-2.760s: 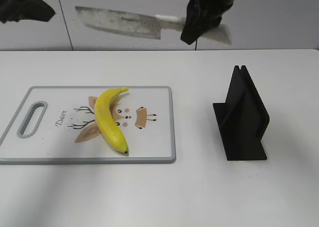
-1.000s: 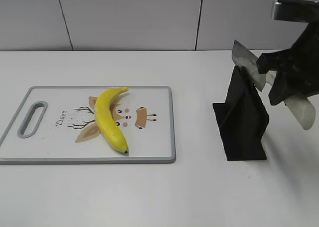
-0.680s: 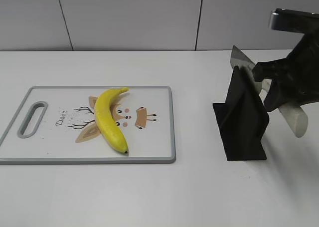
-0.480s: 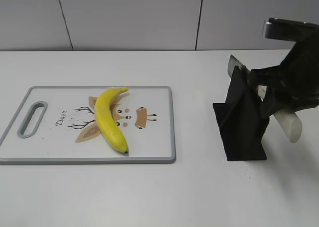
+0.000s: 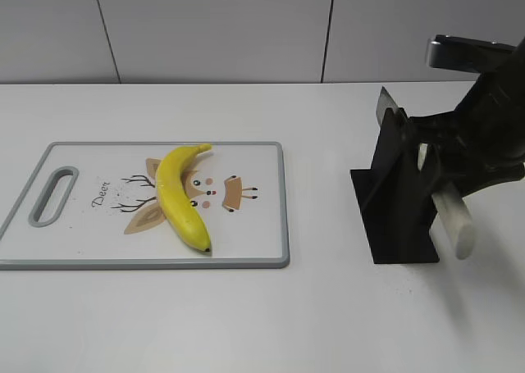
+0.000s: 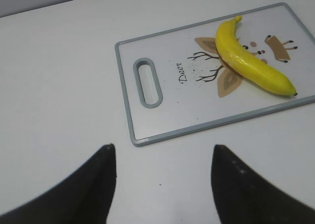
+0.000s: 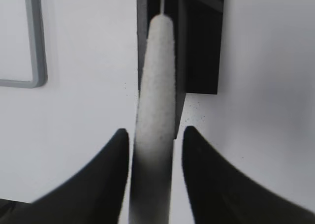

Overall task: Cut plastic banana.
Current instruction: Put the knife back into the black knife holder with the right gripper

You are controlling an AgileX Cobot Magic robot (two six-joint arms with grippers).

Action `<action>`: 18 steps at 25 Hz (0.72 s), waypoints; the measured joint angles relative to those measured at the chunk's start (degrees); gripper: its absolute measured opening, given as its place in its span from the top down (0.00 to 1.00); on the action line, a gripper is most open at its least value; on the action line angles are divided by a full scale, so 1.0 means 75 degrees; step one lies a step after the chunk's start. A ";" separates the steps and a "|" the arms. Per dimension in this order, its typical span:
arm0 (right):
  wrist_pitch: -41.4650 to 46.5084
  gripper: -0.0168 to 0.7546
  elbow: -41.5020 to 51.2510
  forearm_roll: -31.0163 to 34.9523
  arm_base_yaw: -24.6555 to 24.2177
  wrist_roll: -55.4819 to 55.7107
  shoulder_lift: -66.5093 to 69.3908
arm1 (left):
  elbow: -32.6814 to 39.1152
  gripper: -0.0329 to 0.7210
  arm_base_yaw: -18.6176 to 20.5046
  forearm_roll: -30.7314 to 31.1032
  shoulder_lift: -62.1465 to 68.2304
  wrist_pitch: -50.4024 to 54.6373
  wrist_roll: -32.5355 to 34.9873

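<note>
- On the white table, toward your left side, a pale cutting board with a grey rim lies flat; its near right corner is cut off in the left wrist view.
- Across the board's deer drawing, the plastic banana lies whole and uncut, with its dark tip toward the board's near edge and its stem pointing away.
- Your left gripper hangs above bare table beside the board's handle end. Its two dark fingers stand well apart with nothing between them. It does not appear in the exterior view.
- Your right gripper is opening around the pale handle of the knife, one dark finger on each side of it.
- Most of the knife is hidden: the blade sits down in the slot of the black knife stand, and only a small grey corner shows above the stand's top in the exterior view.
- Your right arm is cut off by the right edge of the exterior view, and it covers the place where the handle meets the blade.
- From the right wrist view, the stand's base and the blade are blurred and hard to tell apart.
</note>
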 joint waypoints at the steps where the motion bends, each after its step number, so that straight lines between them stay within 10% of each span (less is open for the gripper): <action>1: 0.0009 0.54 0.0000 0.0038 0.0000 -0.0035 0.0000 | 0.0000 0.18 0.0000 0.0000 0.0000 0.0000 0.0000; 6: 0.0060 0.17 0.0000 0.0069 0.0000 -0.0097 0.0000 | 0.0000 0.19 0.0000 -0.0010 0.0000 0.0000 0.0000; 18: 0.0410 0.21 0.0454 0.0010 0.0000 -0.1786 -0.1981 | 0.0455 0.19 0.0000 -0.0797 -0.0273 0.0827 0.0000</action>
